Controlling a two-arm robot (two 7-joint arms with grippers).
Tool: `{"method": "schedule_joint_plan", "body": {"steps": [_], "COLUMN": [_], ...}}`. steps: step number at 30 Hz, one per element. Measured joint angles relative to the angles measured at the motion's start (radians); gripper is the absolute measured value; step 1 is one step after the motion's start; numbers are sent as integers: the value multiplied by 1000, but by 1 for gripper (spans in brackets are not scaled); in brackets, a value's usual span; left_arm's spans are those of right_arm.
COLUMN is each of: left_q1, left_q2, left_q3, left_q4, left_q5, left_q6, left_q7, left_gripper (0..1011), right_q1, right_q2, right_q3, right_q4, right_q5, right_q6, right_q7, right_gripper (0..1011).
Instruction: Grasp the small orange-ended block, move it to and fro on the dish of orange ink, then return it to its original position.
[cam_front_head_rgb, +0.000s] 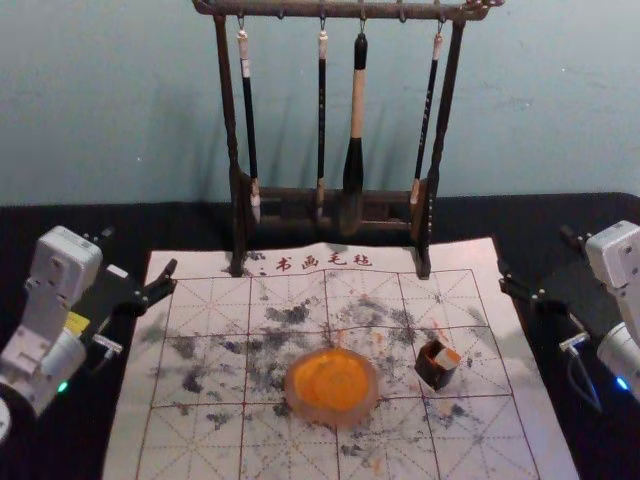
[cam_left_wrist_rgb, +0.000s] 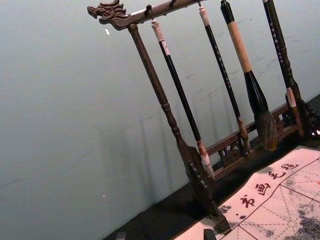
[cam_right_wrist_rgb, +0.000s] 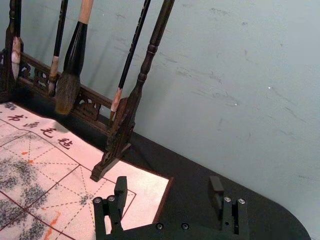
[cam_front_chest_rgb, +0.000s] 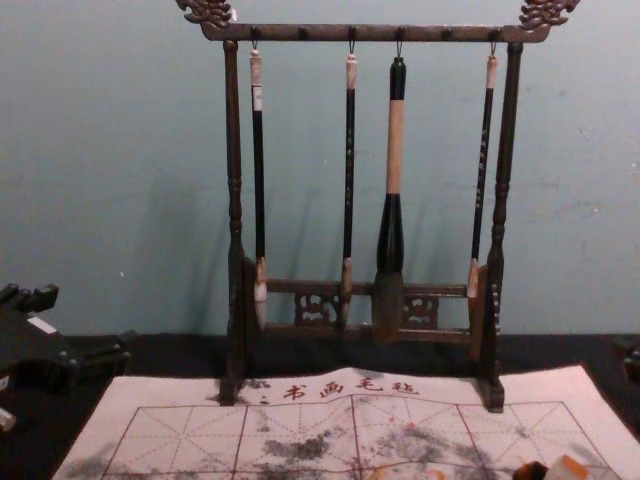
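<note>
Head view: the block sits on the mat right of centre in the lower half of the frame, near the dish but apart from it. It looks small and boxy, with dark brown, nearly black sides; its upper part carries a pale patch edged in orange toward the right, with a bit more orange at the top. At the lower right edge of the chest view it is cut off by the frame, showing a dark part beside a bright orange one. The dish lies just below the frame's centre, round, with a pale pinkish rim around orange ink.

The left gripper hangs at the left of the head view, its fingers apart with nothing between them. The right gripper is at the right, its fingers apart too; the right wrist view shows them spread wide and holding nothing. Both are well away from the block and the dish.

The mat has a red grid, grey-black smudges and a few orange marks. Behind, in the upper middle, a dark rack stands upright with four brushes hanging from its top bar, before a pale blue-green wall.
</note>
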Motion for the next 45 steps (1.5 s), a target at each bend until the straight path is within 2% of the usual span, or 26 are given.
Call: {"method": "schedule_joint_plan", "body": {"steps": [45], "left_q1": [0], "left_q2": [0], "left_q3": [0], "left_q4": [0], "left_q5": [0], "left_q6": [0], "left_q7": [0], "left_gripper": [1001], "right_q1": [0], "right_q2": [0], "right_q3": [0], "right_q4": [0], "right_q5": [0], "right_q6": [0], "right_q7": [0], "right_gripper": [1000]}}
